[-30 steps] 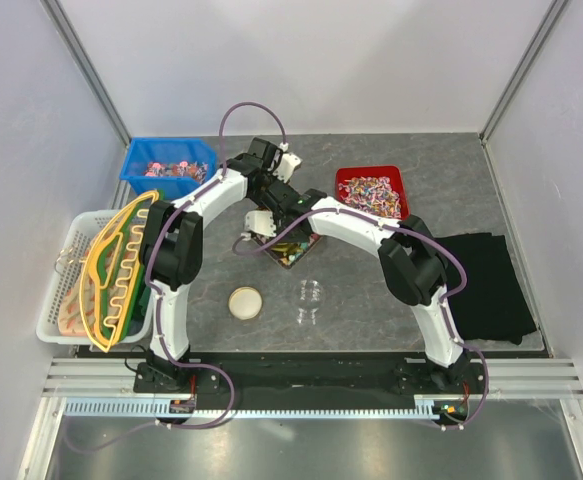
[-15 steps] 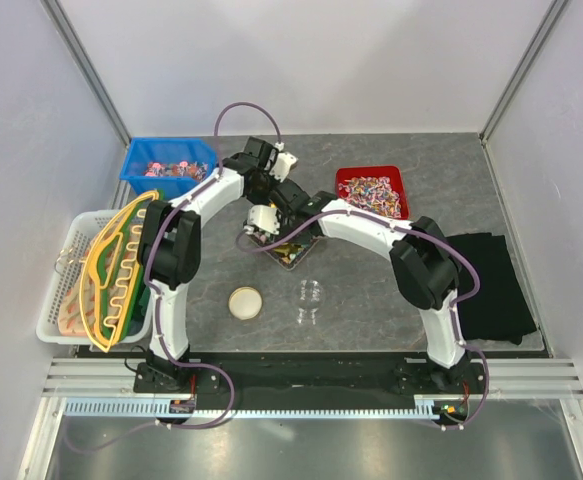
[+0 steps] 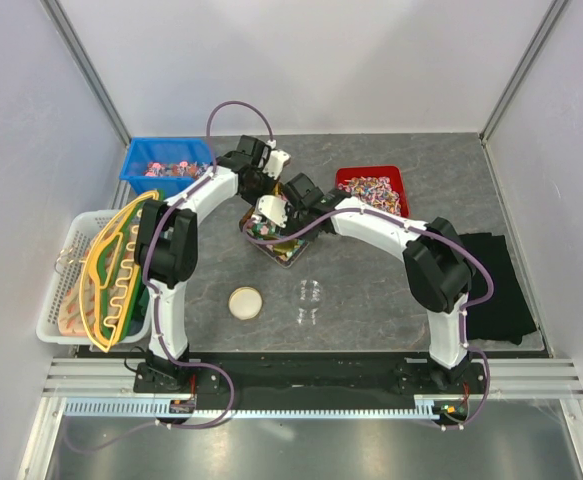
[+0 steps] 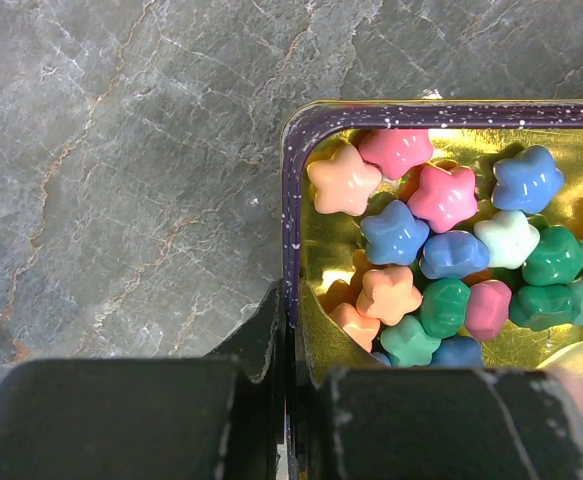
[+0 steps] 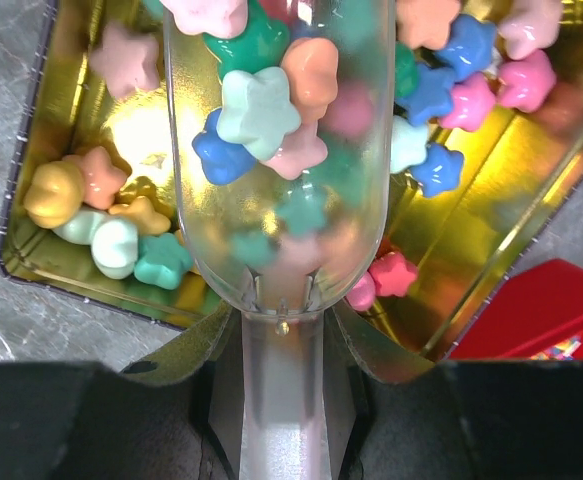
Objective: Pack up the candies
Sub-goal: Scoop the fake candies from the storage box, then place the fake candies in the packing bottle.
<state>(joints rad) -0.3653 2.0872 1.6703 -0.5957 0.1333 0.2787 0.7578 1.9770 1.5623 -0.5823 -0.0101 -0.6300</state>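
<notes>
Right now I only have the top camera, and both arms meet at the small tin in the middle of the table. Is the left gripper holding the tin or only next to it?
Observer: Holding it. The left wrist view shows the left gripper shut on the side wall of the tin, near a corner.
Reviewer: What does the right one have?
Observer: The right gripper is closed on the handle of a clear scoop.
Reviewer: Is the scoop loaded?
Observer: Yes. It is full of star-shaped candies in mixed colours, and it is over the open tin, where more of them lie.
</notes>
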